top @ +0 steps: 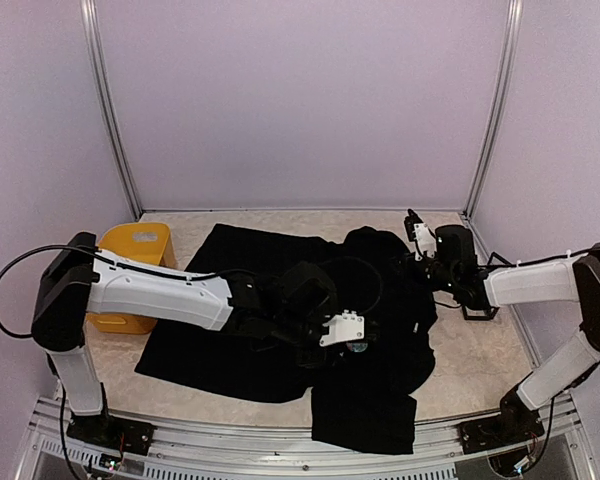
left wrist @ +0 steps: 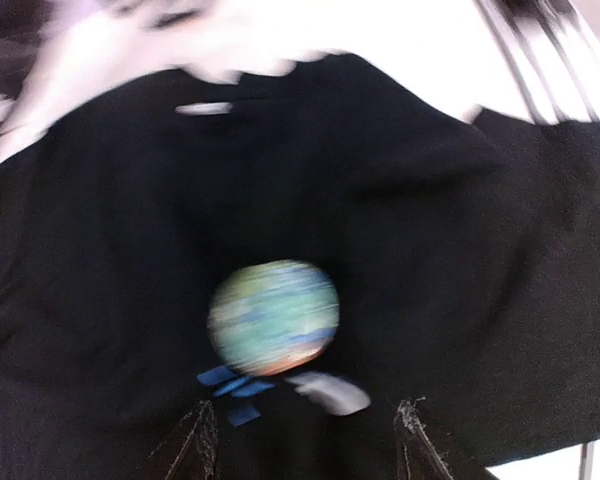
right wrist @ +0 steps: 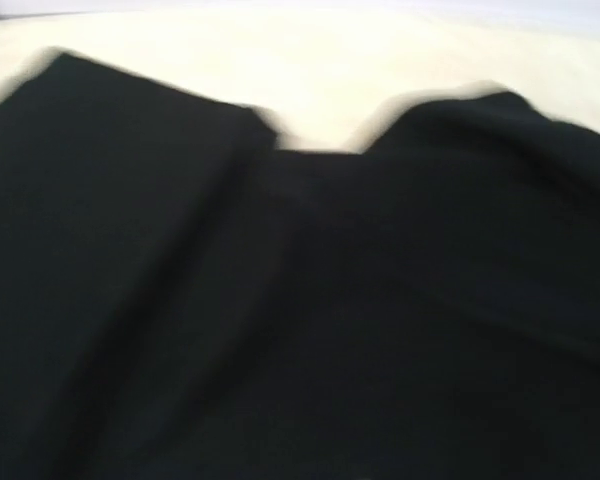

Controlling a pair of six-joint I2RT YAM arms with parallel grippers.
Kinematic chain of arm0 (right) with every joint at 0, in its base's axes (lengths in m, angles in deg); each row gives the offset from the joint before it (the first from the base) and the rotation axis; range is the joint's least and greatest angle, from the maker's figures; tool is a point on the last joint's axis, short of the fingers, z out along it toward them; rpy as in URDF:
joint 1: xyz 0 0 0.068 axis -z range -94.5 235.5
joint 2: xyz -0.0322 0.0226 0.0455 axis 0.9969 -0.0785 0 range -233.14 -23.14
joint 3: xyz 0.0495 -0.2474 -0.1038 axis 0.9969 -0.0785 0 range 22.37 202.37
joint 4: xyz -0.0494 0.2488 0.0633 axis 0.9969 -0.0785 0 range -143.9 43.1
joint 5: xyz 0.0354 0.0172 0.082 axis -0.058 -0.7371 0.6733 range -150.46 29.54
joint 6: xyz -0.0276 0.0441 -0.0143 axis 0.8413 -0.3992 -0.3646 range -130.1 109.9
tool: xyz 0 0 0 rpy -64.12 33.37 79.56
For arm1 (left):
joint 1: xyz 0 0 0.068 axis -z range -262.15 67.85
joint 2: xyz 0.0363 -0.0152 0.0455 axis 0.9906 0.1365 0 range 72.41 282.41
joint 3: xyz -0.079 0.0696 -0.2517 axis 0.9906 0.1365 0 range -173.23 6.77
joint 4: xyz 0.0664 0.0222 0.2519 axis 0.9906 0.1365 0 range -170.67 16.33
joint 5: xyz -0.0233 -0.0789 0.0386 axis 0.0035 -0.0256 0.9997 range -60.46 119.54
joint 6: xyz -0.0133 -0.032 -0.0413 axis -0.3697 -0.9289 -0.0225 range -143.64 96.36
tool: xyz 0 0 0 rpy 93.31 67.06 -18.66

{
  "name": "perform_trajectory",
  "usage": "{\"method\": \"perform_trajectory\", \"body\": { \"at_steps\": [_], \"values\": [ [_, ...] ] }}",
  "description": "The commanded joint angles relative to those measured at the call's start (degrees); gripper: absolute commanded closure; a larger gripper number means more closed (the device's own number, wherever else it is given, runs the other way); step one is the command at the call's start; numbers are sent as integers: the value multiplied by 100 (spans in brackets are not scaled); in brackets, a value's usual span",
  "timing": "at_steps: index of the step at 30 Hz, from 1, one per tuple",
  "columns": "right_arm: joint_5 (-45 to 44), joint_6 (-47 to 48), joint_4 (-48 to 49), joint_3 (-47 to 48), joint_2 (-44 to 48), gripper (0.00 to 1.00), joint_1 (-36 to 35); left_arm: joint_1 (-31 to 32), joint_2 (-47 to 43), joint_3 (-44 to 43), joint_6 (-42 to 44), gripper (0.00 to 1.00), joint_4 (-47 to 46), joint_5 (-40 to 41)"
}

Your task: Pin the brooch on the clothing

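**Item: the clothing** (top: pixel 210 365). A black T-shirt lies spread on the table (top: pixel 480 360), somewhat rumpled, with its hem toward the yellow bin. It has a small blue starburst mark (left wrist: pixel 232 385) on the chest.

**Item: brooch** (left wrist: pixel 273 317). A round disc in green and blue with an orange lower edge, blurred in the left wrist view. It rests on the chest of the shirt, just beside the blue mark. A small pale piece (left wrist: pixel 330 392) shows at its lower edge, and what it is cannot be made out.

**Item: left gripper** (left wrist: pixel 305 450). It hangs over the middle of the shirt. Its fingertips (left wrist: pixel 195 445) are spread apart with nothing between them, and the brooch lies just beyond them, not gripped.

**Item: right gripper** (top: pixel 420 240). It sits at the far right edge of the shirt, near the sleeve. Its own camera shows only blurred black fabric, so whether it is parted or closed cannot be told.

**Item: yellow bin** (top: pixel 140 245). It stands on the left, partly behind the left arm, and has no part in the work.

**Progress, by judgement:** Late stage. The brooch is on the garment at the chest and out of the claw. No view shows whether its pin passes through the fabric. What seems left is to confirm the fastening and draw both arms clear.
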Motion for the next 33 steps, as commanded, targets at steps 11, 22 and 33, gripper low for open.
{"method": "perform_trajectory", "body": {
  "at_steps": [11, 22, 33],
  "values": [
    [-788, 437, -4196, 3319, -3199, 100, 994, -3512, 52, 1022, -5027, 49, -1167, 515],
    [-1507, 1129, -5345, 6368, -5049, 100, 1838, -4279, 1205, 196, -5102, 48, -1411, 809],
    [-1581, 1410, -6038, 6902, -4038, 98, 1133, -4257, 483, 247, -4729, 47, -1625, 871]
  ]
}}
